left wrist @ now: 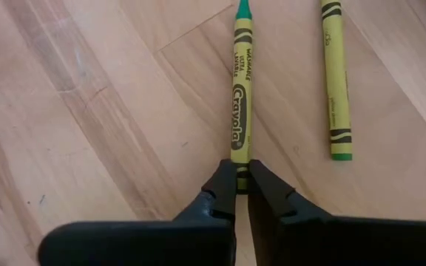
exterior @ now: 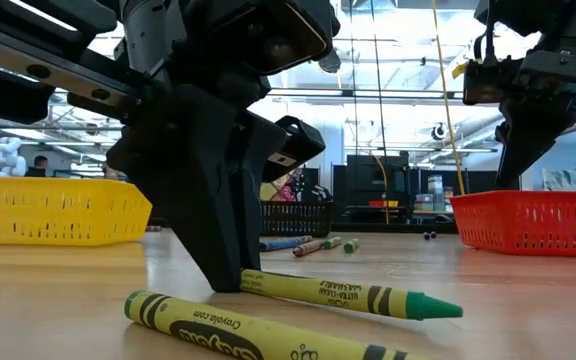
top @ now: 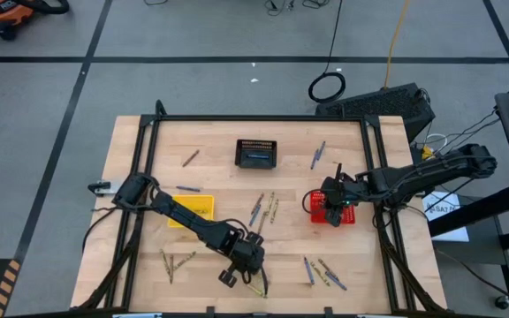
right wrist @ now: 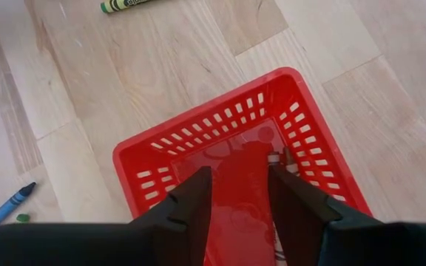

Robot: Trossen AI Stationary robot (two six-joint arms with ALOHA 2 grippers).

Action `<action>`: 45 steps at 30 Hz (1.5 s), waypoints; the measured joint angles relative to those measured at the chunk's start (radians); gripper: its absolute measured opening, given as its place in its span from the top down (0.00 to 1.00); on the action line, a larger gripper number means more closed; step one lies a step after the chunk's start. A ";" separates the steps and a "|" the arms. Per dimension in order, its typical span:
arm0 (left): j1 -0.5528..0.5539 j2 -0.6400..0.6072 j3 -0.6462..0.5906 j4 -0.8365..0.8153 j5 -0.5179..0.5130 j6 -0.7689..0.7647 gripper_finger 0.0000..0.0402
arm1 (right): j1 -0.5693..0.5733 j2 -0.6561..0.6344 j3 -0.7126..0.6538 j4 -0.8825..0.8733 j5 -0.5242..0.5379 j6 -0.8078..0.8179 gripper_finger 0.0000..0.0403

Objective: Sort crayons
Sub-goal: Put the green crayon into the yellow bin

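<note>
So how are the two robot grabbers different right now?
The left gripper is down at the table, its fingers pinched shut on the end of a green crayon; the right gripper is open and holds nothing. The left gripper is over bare wood beside a second green crayon; the right gripper hangs over the red basket. Both are dark, with two fingers.
</note>
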 joint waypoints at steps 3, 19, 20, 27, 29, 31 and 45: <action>0.000 0.000 0.000 -0.002 0.000 0.003 0.99 | 0.000 0.000 0.000 0.000 0.000 -0.002 0.70; 0.025 -0.162 -0.006 -0.200 -0.088 -0.014 1.00 | 0.000 0.000 0.000 -0.002 0.000 -0.025 0.70; 0.030 -0.177 -0.006 -0.223 -0.091 -0.017 1.00 | 0.000 0.000 0.000 -0.001 0.000 -0.025 0.70; 0.068 -0.257 -0.006 -0.448 -0.094 -0.038 1.00 | 0.000 0.000 0.000 -0.001 -0.003 -0.023 0.70; 0.084 -0.282 -0.006 -0.495 -0.097 -0.061 1.00 | 0.000 0.000 0.000 -0.001 -0.003 -0.022 0.70; 0.097 -0.309 -0.021 -0.506 -0.100 -0.084 1.00 | 0.000 0.000 0.000 -0.001 -0.003 -0.022 0.70; 0.150 -0.609 -0.296 -0.543 -0.146 -0.260 1.00 | 0.000 0.000 0.000 0.000 -0.004 -0.025 0.70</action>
